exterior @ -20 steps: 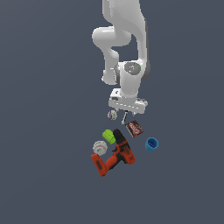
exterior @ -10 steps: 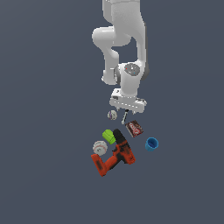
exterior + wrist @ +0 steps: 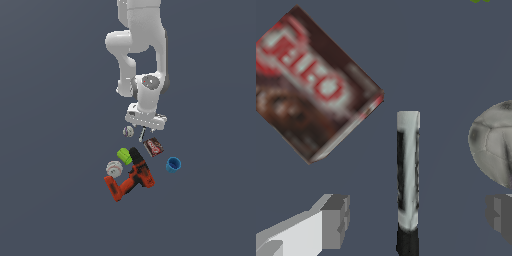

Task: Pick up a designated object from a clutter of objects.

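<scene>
Grey-white and slim, your marker [image 3: 408,172] shows a dark tip, lying between the glossy red box [image 3: 311,87] and mottled ball [image 3: 494,142]; your claw [image 3: 418,216] straddles it, fingers spread.

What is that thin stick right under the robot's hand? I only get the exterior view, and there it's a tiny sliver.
Observer: The wrist view shows a slim grey-white marker with a dark tip, lying between the open gripper's fingers.
Operator: Are the fingers touching it?
Observer: No. There is bare floor on both sides of the marker.
Operator: And the red thing beside it?
Observer: A dark red box; up close its label has big white letters, lying apart from the marker.
Operator: The whitish blob on the other side?
Observer: A small ball patterned like a football, close to one finger.
</scene>
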`<state>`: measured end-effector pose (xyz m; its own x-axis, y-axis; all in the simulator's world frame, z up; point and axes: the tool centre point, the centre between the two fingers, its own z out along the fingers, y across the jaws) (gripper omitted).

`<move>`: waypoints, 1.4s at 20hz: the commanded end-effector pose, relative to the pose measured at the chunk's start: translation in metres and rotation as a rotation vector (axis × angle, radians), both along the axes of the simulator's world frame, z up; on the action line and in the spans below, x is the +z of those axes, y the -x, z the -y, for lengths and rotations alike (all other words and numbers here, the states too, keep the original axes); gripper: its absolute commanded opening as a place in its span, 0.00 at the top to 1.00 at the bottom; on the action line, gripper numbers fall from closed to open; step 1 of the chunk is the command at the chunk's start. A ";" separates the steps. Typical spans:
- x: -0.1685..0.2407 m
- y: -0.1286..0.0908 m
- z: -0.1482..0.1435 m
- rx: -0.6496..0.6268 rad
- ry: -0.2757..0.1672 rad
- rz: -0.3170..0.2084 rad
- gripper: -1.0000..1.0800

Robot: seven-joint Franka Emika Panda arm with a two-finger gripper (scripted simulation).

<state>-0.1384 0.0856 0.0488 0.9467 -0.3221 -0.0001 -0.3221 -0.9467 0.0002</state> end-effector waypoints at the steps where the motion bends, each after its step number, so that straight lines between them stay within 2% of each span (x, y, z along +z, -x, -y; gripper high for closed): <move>1: -0.008 0.001 0.000 0.000 0.000 0.000 0.04; 9: -0.035 0.001 0.000 -0.001 0.000 0.000 0.04; 16: -0.039 0.000 0.000 -0.002 0.000 0.000 0.04; 17: -0.039 0.000 0.000 -0.002 0.000 0.000 1.00; 26: -0.039 0.000 0.000 -0.002 0.000 0.000 1.00; 28: -0.031 -0.006 -0.004 0.003 -0.005 0.021 1.00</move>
